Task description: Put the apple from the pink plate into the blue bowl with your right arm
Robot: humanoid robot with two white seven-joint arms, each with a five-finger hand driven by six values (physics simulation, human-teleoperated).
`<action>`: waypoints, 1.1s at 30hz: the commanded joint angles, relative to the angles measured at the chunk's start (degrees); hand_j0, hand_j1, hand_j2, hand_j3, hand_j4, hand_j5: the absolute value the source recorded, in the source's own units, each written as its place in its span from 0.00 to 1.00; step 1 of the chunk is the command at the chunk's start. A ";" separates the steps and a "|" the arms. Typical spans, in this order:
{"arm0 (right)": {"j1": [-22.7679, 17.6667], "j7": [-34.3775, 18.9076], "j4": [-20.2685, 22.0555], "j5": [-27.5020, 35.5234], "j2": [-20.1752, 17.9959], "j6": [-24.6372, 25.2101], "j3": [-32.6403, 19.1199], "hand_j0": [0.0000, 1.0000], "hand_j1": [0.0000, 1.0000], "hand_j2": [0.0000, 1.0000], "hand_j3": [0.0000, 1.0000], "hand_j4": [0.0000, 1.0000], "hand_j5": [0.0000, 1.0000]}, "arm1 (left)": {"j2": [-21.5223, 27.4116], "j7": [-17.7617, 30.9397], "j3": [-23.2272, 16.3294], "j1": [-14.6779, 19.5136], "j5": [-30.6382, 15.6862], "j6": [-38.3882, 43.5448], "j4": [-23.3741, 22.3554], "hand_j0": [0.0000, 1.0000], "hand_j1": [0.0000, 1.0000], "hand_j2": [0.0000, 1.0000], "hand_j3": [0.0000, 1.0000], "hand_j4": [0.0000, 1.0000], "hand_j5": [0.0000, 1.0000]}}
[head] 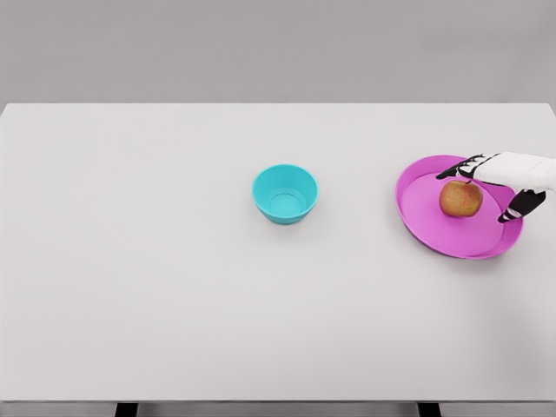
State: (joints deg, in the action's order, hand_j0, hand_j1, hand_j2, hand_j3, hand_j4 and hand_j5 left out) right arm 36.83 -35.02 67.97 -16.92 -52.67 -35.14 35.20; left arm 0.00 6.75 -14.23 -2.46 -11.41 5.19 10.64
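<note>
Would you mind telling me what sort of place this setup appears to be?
Most likely a simulated tabletop test scene, not a real room: a plain white table against a blank grey backdrop, holding only a blue bowl and a pink plate with an apple, the right hand reaching over it.

No text, label, brand, number or sign could be read anywhere in the head view.
</note>
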 commanded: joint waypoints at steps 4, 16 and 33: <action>0.00 0.02 -0.03 0.31 -0.06 0.14 0.13 1.00 1.00 1.00 1.00 1.00 1.00 | 0.00 0.01 -0.01 0.00 -0.02 0.00 0.00 1.00 1.00 1.00 1.00 1.00 1.00; -0.09 0.02 -0.29 0.31 -0.06 0.14 0.13 1.00 1.00 1.00 1.00 1.00 1.00 | 0.00 0.01 -0.01 0.00 -0.02 0.00 0.00 1.00 1.00 1.00 1.00 1.00 1.00; 2.02 0.02 -2.31 0.31 2.40 0.14 2.77 1.00 1.00 1.00 1.00 1.00 1.00 | 0.00 0.01 -0.01 0.00 -0.02 0.00 0.00 1.00 1.00 1.00 1.00 1.00 1.00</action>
State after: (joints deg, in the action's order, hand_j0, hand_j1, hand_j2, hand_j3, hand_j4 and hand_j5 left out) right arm 38.94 -35.02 66.36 -16.90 -50.72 -35.12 37.05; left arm 0.00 6.75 -14.23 -2.46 -11.41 5.19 10.64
